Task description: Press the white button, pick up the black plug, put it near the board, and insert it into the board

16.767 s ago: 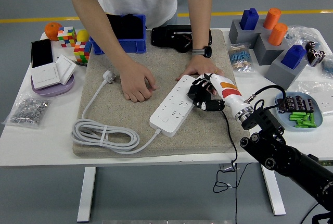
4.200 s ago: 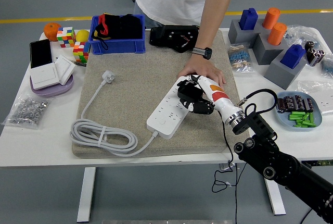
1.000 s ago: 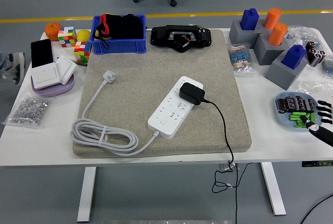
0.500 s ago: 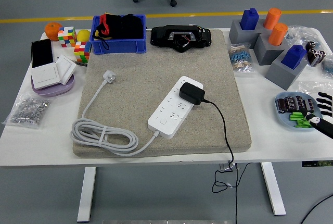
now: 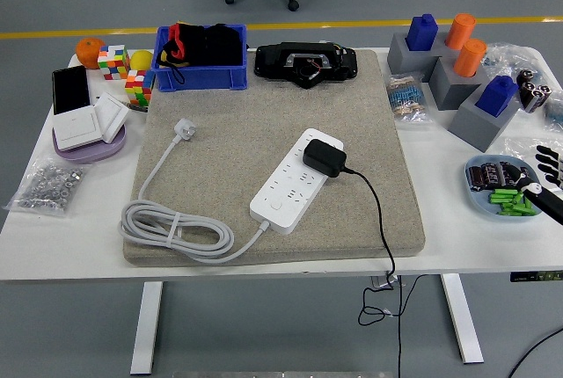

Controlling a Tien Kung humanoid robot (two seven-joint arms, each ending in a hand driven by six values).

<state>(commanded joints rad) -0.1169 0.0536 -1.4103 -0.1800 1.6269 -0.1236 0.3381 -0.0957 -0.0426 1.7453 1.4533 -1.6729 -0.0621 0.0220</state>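
A: What has changed since half a second ago?

B: You'll see the right hand (image 5: 545, 176) has slid a little further toward the top of the frame, over the far end of the blue dish (image 5: 482, 195). Nothing else on the worktop (image 5: 70, 237) has shifted.

A: Is that hand holding anything?

B: No. Only part of it shows at the right edge, with its dark fingers (image 5: 547, 156) spread and empty. You can't see the left hand at all.

A: Where is the black plug?

B: The black plug (image 5: 323, 158) sits in the white power strip (image 5: 295, 182), at the strip's upper right end, near the middle of the frame on the tan mat (image 5: 220, 105). Its black cable (image 5: 378, 220) runs right and down across the mat and drops over the lower edge of the worktop.

A: And relative to the hand?

B: Well apart. The plug lies far to the left of the right hand and at about the same height in the frame, with the right part of the mat and a strip of bare worktop between them.

A: The strip's own cord?

B: The white cord (image 5: 176, 228) lies coiled at the lower left of the mat, its white plug (image 5: 184, 127) resting further up.
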